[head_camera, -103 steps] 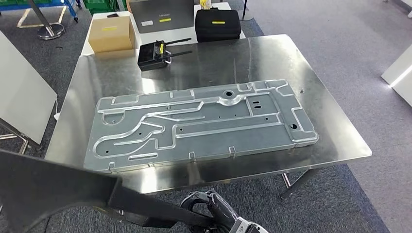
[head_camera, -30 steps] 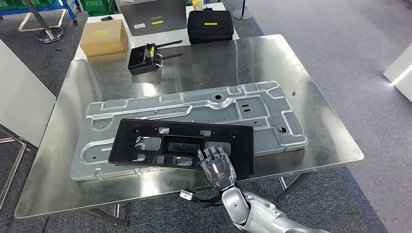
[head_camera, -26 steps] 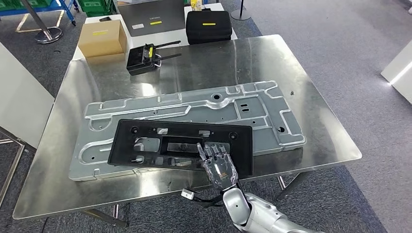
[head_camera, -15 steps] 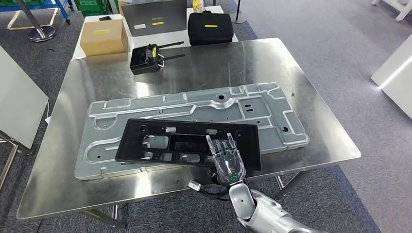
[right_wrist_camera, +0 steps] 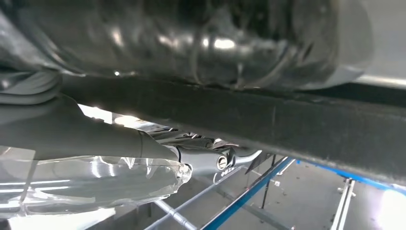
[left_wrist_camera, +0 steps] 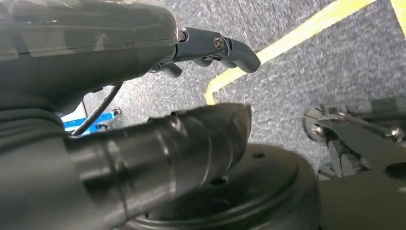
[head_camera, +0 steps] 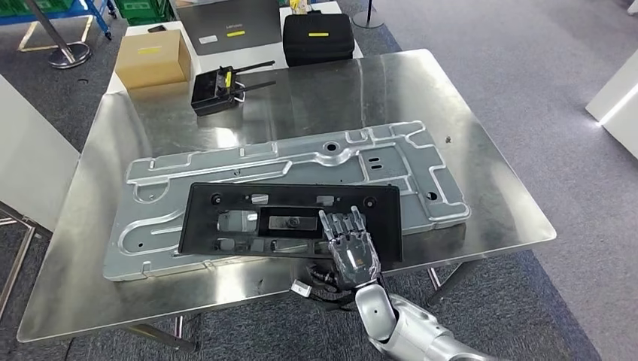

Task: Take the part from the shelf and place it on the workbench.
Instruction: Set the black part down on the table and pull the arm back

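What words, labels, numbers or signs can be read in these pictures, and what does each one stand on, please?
No text reads clearly in any view.
Cardboard box: yellow label, print too small to read.
Black case: yellow label, unreadable.
Dark flat panel: yellow sticker and small white mark, both blurred.
Black device with antennas: yellow sticker, unreadable.
Black part and metal plate: no visible lettering.

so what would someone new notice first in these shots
Probably the long black plastic part lying across the big ribbed silver metal panel that covers much of the steel workbench. Next, the robot's right hand at the part's near edge, fingers lying over it. Behind, a black remote controller sits at the table's far edge.
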Robot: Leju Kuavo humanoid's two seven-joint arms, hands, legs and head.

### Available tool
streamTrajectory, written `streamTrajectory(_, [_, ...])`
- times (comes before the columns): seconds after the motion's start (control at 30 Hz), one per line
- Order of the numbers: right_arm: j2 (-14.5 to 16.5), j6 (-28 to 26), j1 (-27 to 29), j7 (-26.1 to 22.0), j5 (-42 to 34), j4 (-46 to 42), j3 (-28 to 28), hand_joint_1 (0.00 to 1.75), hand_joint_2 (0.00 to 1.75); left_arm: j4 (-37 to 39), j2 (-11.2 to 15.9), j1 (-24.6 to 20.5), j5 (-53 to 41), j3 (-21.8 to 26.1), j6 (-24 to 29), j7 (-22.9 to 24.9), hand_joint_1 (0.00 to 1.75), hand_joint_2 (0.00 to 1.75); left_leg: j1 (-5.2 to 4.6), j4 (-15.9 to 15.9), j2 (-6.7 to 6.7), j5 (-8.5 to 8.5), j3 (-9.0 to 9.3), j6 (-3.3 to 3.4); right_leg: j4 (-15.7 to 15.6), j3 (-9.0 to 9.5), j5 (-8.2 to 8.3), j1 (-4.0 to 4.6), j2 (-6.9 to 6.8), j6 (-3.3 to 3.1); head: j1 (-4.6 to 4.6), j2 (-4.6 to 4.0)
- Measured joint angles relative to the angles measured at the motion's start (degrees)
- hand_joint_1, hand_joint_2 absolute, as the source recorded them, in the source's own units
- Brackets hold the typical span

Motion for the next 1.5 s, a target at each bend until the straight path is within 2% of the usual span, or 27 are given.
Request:
streamTrajectory(0.07, [-0.47, 0.00, -0.15, 0.01, 0.00, -0.45, -0.05, 0.00, 0.00, 0.00, -0.08, 0.07, 0.28, -0.01, 0.14, 0.16, 0.00, 0.00, 0.12, 7.25, 0.00, -3.05, -3.41, -0.28, 0.18, -0.29, 0.14, 0.11, -0.12, -0.20, -0.01, 0.00])
streamTrajectory(0.1, [-0.64, 0.00, -0.20, 0.01, 0.00, -0.61, -0.07, 0.00, 0.00, 0.00, -0.12, 0.10, 0.40, -0.01, 0.16, 0.31, 0.00, 0.00, 0.12, 8.65, 0.01, -3.16, -4.07, -0.31, 0.29, -0.43, 0.18, 0.14, -0.16, -0.23, -0.01, 0.00])
streamTrajectory(0.13, [-0.78, 0.00, -0.28, 0.01, -0.01, -0.74, -0.07, 0.00, 0.00, 0.00, -0.16, 0.09, 0.46, -0.01, 0.14, 0.46, 0.00, 0.00, 0.12, 7.71, 0.01, -2.11, -3.59, -0.27, 0.39, -0.52, 0.18, 0.16, -0.15, -0.23, -0.01, 0.00])
streamTrajectory(0.2, [-1.03, 0.00, -0.55, 0.01, -0.01, -1.00, -0.09, 0.00, 0.00, 0.00, -0.19, 0.06, 0.52, -0.01, 0.03, 0.70, 0.00, 0.00, 0.11, 0.26, 0.01, 1.78, 0.14, 0.06, 0.53, -0.58, 0.21, 0.17, -0.12, -0.15, -0.01, 0.00])
streamTrajectory(0.27, [-1.30, 0.01, -1.16, 0.01, -0.02, -1.29, -0.20, 0.00, 0.00, 0.00, -0.22, 0.00, 0.54, -0.01, -0.13, 0.89, 0.00, 0.00, -0.13, -6.13, -0.04, 4.22, 3.19, 0.56, 0.70, -0.82, 0.39, 0.32, -0.03, 0.31, 0.00, 0.00])
streamTrajectory(0.4, [-2.38, 0.03, -3.62, 0.01, -0.06, -1.72, -0.40, 0.00, 0.00, 0.00, -0.38, -0.01, 0.68, -0.01, -0.39, 1.04, 0.00, 0.00, -0.37, -7.82, -0.06, 5.52, 3.11, 1.89, 0.86, -1.51, 0.81, 0.30, 0.04, 1.85, 0.01, 0.00])
streamTrajectory(0.47, [-2.97, 0.04, -4.52, 0.01, -0.07, -1.87, -0.44, 0.00, 0.00, 0.00, -0.48, -0.05, 0.68, -0.01, -0.38, 1.07, 0.00, 0.00, -0.19, -8.47, 0.14, 6.50, 2.61, 2.75, 3.80, -2.73, -2.04, 0.27, 0.02, 2.30, 0.07, 0.00])
streamTrajectory(0.53, [-3.44, 0.04, -4.96, 0.01, -0.07, -1.91, -0.45, 0.00, 0.00, 0.00, -0.60, -0.13, 0.68, -0.01, -0.38, 1.07, 0.00, 0.00, -0.28, -8.55, 0.22, 7.30, 1.58, 3.26, 10.97, -5.25, -7.17, 0.19, -0.01, 2.56, 0.11, 0.00])
streamTrajectory(0.57, [-3.63, 0.04, -5.04, 0.01, -0.07, -1.91, -0.44, 0.00, 0.00, 0.00, -0.65, -0.13, 0.68, -0.01, -0.38, 1.07, 0.00, 0.00, -0.36, -8.50, 0.22, 7.68, 0.98, 3.30, 14.49, -6.28, -9.01, 0.18, -0.01, 2.67, 0.10, 0.00])
streamTrajectory(0.6, [-3.82, 0.04, -5.12, 0.01, -0.07, -1.92, -0.44, 0.00, 0.00, 0.00, -0.69, -0.11, 0.68, -0.01, -0.38, 1.07, 0.00, 0.00, -0.42, -8.43, 0.21, 8.08, 0.40, 3.29, 16.49, -6.54, -9.72, 0.16, -0.01, 2.74, 0.11, 0.00])
streamTrajectory(0.63, [-4.03, 0.04, -5.32, 0.01, -0.07, -1.99, -0.44, 0.00, 0.00, 0.00, -0.72, -0.09, 0.69, -0.01, -0.39, 1.07, 0.00, 0.00, -0.45, -8.31, 0.19, 8.47, -0.19, 3.20, 16.33, -5.76, -9.25, 0.15, -0.02, 2.76, 0.10, 0.00])
streamTrajectory(0.67, [-4.29, 0.04, -5.76, 0.01, -0.07, -2.17, -0.44, 0.00, 0.00, 0.00, -0.75, -0.08, 0.74, -0.01, -0.39, 1.07, 0.00, 0.00, -0.46, -8.12, 0.18, 8.82, -0.77, 3.07, 13.90, -3.85, -7.89, 0.11, -0.02, 2.74, 0.10, 0.00])
streamTrajectory(0.77, [-5.27, 0.04, -8.08, 0.02, -0.07, -3.13, -0.46, 0.00, 0.00, 0.00, -0.87, -0.15, 0.93, -0.03, -0.40, 1.07, 0.00, 0.00, -0.57, -7.19, 0.16, 9.69, -2.27, 2.39, 2.87, 3.22, -4.61, 0.16, 0.11, 2.41, 0.08, 0.00])
streamTrajectory(0.8, [-5.58, 0.04, -8.80, 0.02, -0.07, -3.39, -0.46, 0.00, 0.00, 0.00, -0.89, -0.18, 0.98, -0.03, -0.40, 1.08, 0.00, 0.00, -0.61, -6.97, 0.15, 9.99, -2.50, 2.11, 1.12, 4.07, -4.45, 0.25, 0.20, 2.18, 0.09, 0.00])
streamTrajectory(0.87, [-6.13, 0.04, -9.82, 0.02, -0.09, -3.74, -0.49, 0.00, 0.00, 0.01, -0.95, -0.14, 1.07, -0.05, -0.41, 1.09, 0.00, 0.00, -0.61, -7.08, 0.09, 10.80, -2.71, 1.46, 0.71, 3.62, -3.96, 0.48, 0.30, 1.46, 0.14, 0.00])
streamTrajectory(0.93, [-6.47, 0.04, -10.62, 0.03, -0.12, -4.14, -0.55, 0.00, 0.00, 0.01, -1.01, -0.04, 1.17, -0.07, -0.43, 1.08, 0.00, 0.00, -0.47, -6.35, -0.03, 9.75, -3.49, 0.80, 0.39, 2.82, -2.95, 0.36, 0.10, 0.51, 0.14, 0.00])
streamTrajectory(0.97, [-6.58, 0.04, -10.92, 0.03, -0.13, -4.41, -0.61, 0.00, 0.00, 0.01, -1.03, 0.00, 1.26, -0.08, -0.45, 1.07, 0.00, 0.00, -0.42, -4.72, -0.09, 7.74, -4.24, 0.53, 0.24, 2.20, -2.25, 0.25, 0.01, 0.07, 0.14, 0.00])
streamTrajectory(1.03, [-6.70, 0.05, -11.28, 0.03, -0.13, -4.84, -0.73, 0.00, 0.00, 0.00, -1.08, -0.01, 1.43, -0.09, -0.48, 1.03, 0.00, 0.00, -0.29, 1.85, -0.11, 1.94, -6.22, 0.22, 0.24, 0.64, -0.96, 0.29, -0.07, -0.39, 0.11, 0.00])
streamTrajectory(1.07, [-6.77, 0.06, -11.33, 0.03, -0.13, -4.92, -0.76, 0.00, 0.00, 0.00, -1.11, -0.03, 1.49, -0.09, -0.48, 1.03, 0.00, 0.00, -0.27, 5.66, -0.10, -0.17, -6.99, 0.11, 0.29, -0.18, -0.35, 0.35, -0.10, -0.41, 0.11, 0.00])
streamTrajectory(1.1, [-6.85, 0.07, -11.36, 0.03, -0.13, -4.95, -0.78, 0.00, 0.00, 0.00, -1.13, -0.03, 1.51, -0.10, -0.48, 1.02, 0.00, 0.00, -0.26, 8.56, -0.10, -1.04, -7.21, 0.06, 0.34, -1.01, 0.26, 0.41, -0.16, -0.40, 0.11, 0.00])
streamTrajectory(1.17, [-7.00, 0.07, -11.36, 0.03, -0.13, -4.96, -0.80, 0.00, 0.00, 0.00, -1.16, -0.05, 1.51, -0.11, -0.48, 1.02, 0.00, 0.00, -0.27, 8.77, -0.11, 0.58, -4.96, 0.20, 0.46, -2.56, 1.37, 0.49, -0.25, -0.27, 0.11, 0.00])
streamTrajectory(1.23, [-7.11, 0.05, -11.38, 0.03, -0.13, -5.09, -0.91, 0.00, 0.00, 0.01, -1.17, -0.11, 1.51, -0.12, -0.48, 1.02, 0.00, 0.00, -0.40, 1.38, -0.12, 2.54, 1.04, 0.70, 0.57, -3.69, 2.33, 0.53, -0.25, 0.01, 0.10, 0.00])
streamTrajectory(1.3, [-7.20, 0.04, -11.48, 0.03, -0.13, -5.32, -1.09, 0.00, 0.00, 0.01, -1.17, -0.23, 1.51, -0.13, -0.44, 1.01, 0.00, 0.00, -0.73, -6.30, -0.15, 2.23, 6.16, 1.22, 0.59, -4.20, 3.22, 0.53, -0.29, 0.53, 0.13, 0.00])
streamTrajectory(1.33, [-7.23, 0.04, -11.55, 0.03, -0.13, -5.42, -1.15, 0.00, 0.00, 0.01, -1.17, -0.32, 1.52, -0.13, -0.43, 1.01, 0.00, 0.00, -0.92, -8.18, -0.16, 1.79, 7.19, 1.43, 0.50, -4.28, 3.67, 0.49, -0.33, 0.87, 0.13, 0.00])
streamTrajectory(1.4, [-7.32, 0.04, -11.65, 0.03, -0.13, -5.54, -1.19, 0.00, 0.00, 0.00, -1.18, -0.42, 1.53, -0.14, -0.40, 1.00, 0.00, 0.00, -0.94, -8.96, -0.10, 2.59, 7.02, 1.99, 0.23, -4.39, 4.42, 0.41, -0.38, 1.57, 0.14, 0.00])
streamTrajectory(1.43, [-7.39, 0.05, -11.68, 0.03, -0.13, -5.57, -1.21, 0.00, 0.00, 0.01, -1.19, -0.50, 1.54, -0.14, -0.42, 1.00, 0.00, 0.00, -0.84, -9.35, 0.03, 3.24, 6.80, 2.41, 0.60, -4.69, 3.85, 0.40, -0.33, 1.89, 0.15, 0.00])
streamTrajectory(1.5, [-7.59, 0.06, -11.74, 0.03, -0.13, -5.58, -1.25, 0.00, 0.00, 0.01, -1.22, -0.58, 1.56, -0.14, -0.44, 1.00, 0.00, 0.00, -0.59, -10.00, 0.29, 4.88, 5.78, 3.20, 4.32, -6.13, -0.36, 0.37, -0.19, 2.37, 0.16, 0.00])
